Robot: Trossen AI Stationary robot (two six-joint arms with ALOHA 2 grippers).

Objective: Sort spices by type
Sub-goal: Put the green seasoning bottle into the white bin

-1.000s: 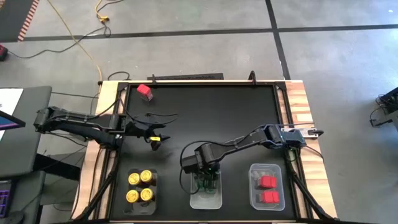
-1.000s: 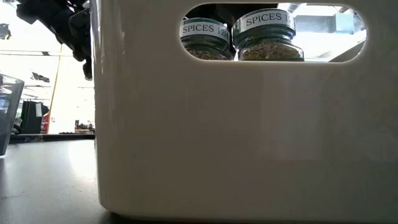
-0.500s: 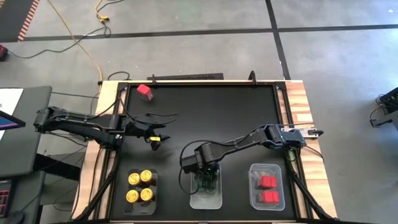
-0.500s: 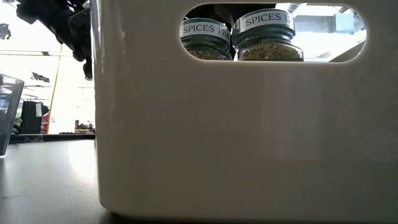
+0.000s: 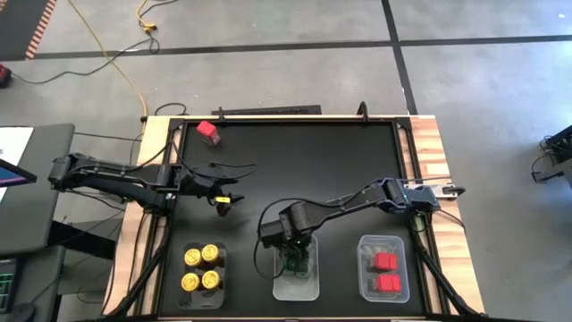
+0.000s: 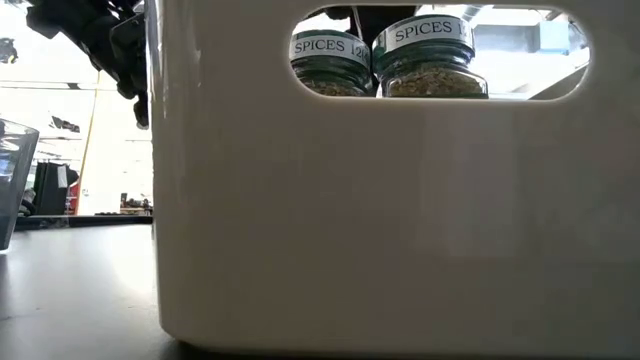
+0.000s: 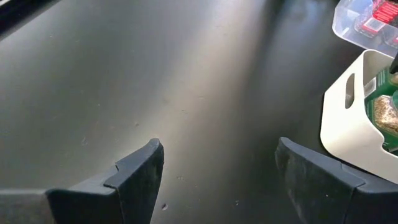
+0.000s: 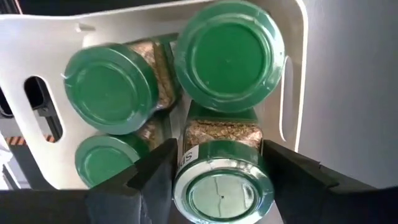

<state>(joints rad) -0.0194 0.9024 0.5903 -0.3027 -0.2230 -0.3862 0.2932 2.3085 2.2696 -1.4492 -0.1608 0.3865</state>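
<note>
Several green-lidded spice jars (image 8: 227, 56) stand in the white middle tray (image 5: 296, 284) near the table's front edge. My right gripper (image 8: 219, 163) points straight down over that tray, open, its fingers on either side of the nearest green lid (image 8: 222, 190). Several yellow-lidded jars (image 5: 202, 268) fill the left tray. Red-lidded jars (image 5: 385, 272) sit in the right tray. One red-lidded jar (image 5: 207, 132) stands alone at the table's far left. My left gripper (image 5: 228, 199) hovers open over bare table at the left.
The white tray's wall (image 6: 350, 220) fills the low view, and two green jars labelled SPICES (image 6: 420, 55) show through its handle slot. The black tabletop (image 5: 313, 161) lies mostly bare between the trays and the far edge. Wooden rails (image 5: 431, 152) border the table.
</note>
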